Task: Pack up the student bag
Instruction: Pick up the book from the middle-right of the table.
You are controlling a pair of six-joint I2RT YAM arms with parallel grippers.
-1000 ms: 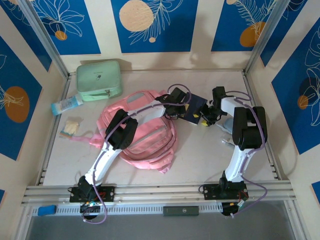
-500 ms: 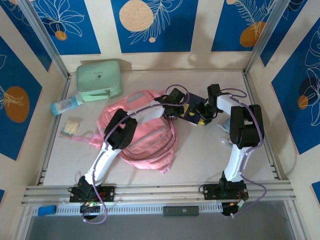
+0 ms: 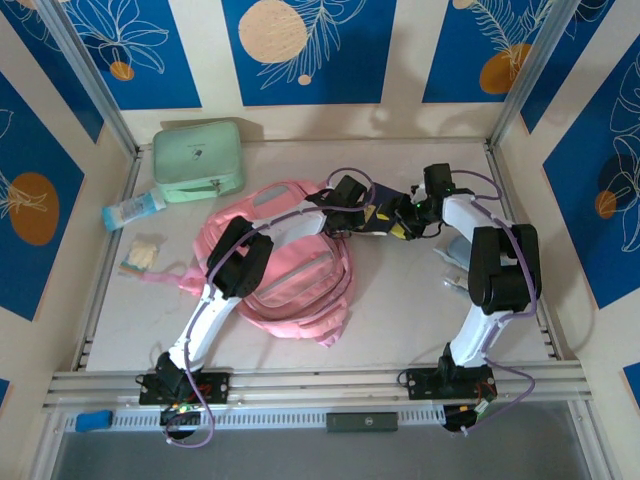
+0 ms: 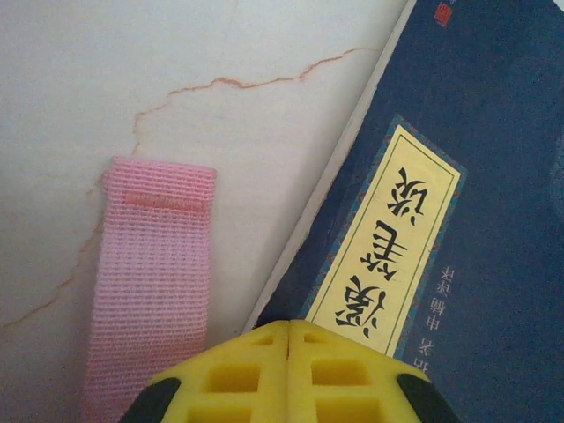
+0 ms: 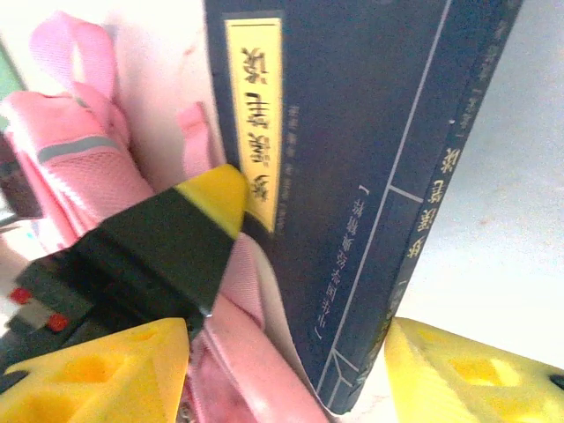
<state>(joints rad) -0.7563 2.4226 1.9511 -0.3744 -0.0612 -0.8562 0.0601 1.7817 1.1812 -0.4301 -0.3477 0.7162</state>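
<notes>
Presently, the student bag [image 3: 290, 262] lies flat on the table [image 3: 420, 315], left of centre, a strap trailing toward the left edge. It lies beneath the left arm's forearm.

At the bag's far right corner, a dark blue book [image 4: 480, 176] with a yellow title label sits between the two grippers. Whether the book touches the bag cannot be told from above.

The left gripper [image 4: 289, 342] has its yellow fingers pressed flat together, with nothing visible between them. Their tips stand at the book's edge, next to a loose pink strap [image 4: 154, 264] lying on the bare tabletop. The right wrist view shows one of those fingertips resting against the book's cover by the label.

The right gripper [image 5: 284, 352] has its jaws spread wide, with the book's near end and a fold of pink strap lying between them. Contact between the fingers and the book cannot be confirmed.

A mint green zip case [image 3: 198, 160] lies at the far left corner. A small bottle [image 3: 133, 210] and a pale packet [image 3: 143, 253] lie along the left edge, the packet right by the bag's trailing strap.
</notes>
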